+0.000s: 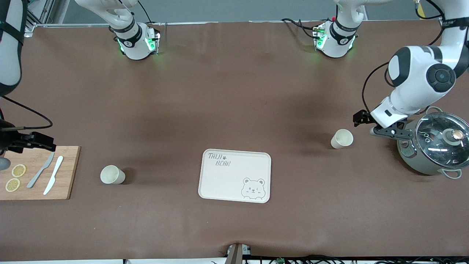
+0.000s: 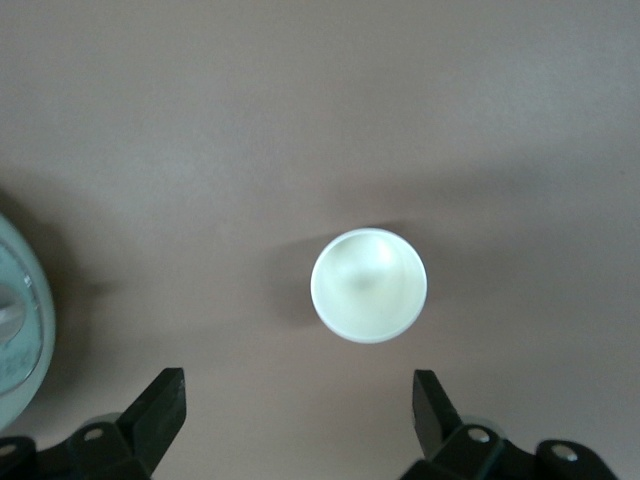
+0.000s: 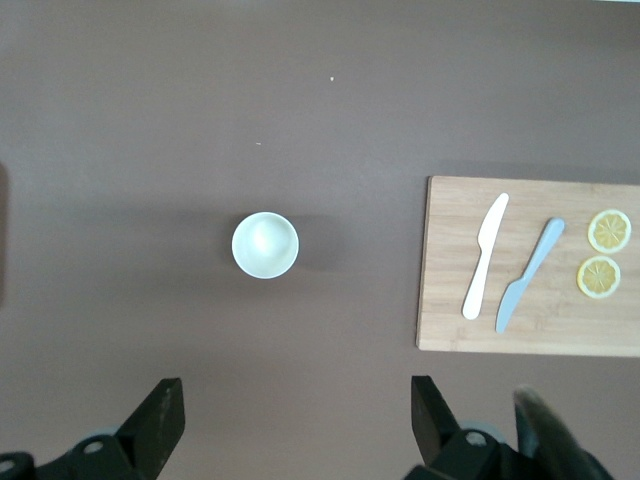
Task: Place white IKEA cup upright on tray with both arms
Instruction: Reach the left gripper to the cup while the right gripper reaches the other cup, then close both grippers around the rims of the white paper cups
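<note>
The cream tray [image 1: 227, 179] with the bear drawing lies flat in the middle of the table. One white cup [image 1: 342, 139] stands upright toward the left arm's end, a little farther from the front camera than the tray. My left gripper [image 1: 381, 131] hovers between that cup and the pot. It is open and empty [image 2: 297, 385], with the cup [image 2: 368, 285] just ahead of the fingertips. A second white cup [image 1: 113, 175] stands upright toward the right arm's end. My right gripper [image 1: 27, 143] hangs open and empty [image 3: 297, 392] over the cutting board's edge, well above that cup [image 3: 265, 245].
A grey pot with a glass lid [image 1: 436, 146] stands at the left arm's end, close to the left gripper. A wooden cutting board [image 1: 69, 172] at the right arm's end holds two knives [image 1: 47, 170] and two lemon slices [image 1: 15, 178].
</note>
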Controlling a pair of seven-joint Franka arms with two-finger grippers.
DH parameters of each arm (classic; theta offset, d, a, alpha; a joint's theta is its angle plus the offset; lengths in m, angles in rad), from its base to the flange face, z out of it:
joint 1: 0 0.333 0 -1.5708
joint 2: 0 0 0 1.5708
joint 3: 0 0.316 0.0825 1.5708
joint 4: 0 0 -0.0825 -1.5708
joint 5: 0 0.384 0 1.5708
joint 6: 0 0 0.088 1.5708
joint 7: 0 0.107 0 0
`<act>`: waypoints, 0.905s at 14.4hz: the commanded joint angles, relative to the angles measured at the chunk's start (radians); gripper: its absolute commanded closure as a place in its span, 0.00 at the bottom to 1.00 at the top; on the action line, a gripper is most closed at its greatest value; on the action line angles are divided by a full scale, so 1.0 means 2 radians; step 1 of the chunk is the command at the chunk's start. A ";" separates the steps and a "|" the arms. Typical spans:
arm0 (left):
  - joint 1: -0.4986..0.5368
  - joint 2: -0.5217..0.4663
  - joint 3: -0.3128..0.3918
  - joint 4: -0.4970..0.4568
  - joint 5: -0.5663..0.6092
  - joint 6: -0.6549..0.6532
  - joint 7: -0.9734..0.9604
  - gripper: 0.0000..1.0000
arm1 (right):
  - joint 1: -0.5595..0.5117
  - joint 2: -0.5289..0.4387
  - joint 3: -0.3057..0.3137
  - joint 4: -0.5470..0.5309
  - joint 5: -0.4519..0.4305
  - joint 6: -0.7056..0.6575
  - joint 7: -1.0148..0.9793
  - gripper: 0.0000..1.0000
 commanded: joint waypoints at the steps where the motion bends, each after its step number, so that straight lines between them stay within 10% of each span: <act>1: 0.002 0.014 0.001 -0.011 0.001 0.041 0.008 0.00 | -0.012 0.026 0.006 -0.028 -0.003 0.035 -0.017 0.00; 6: 0.008 0.061 0.001 -0.036 0.001 0.127 0.008 0.00 | -0.019 0.046 0.007 -0.125 0.003 0.171 -0.017 0.00; 13: 0.008 0.097 0.001 -0.065 0.001 0.207 0.008 0.00 | -0.016 0.093 0.008 -0.129 0.026 0.218 -0.037 0.00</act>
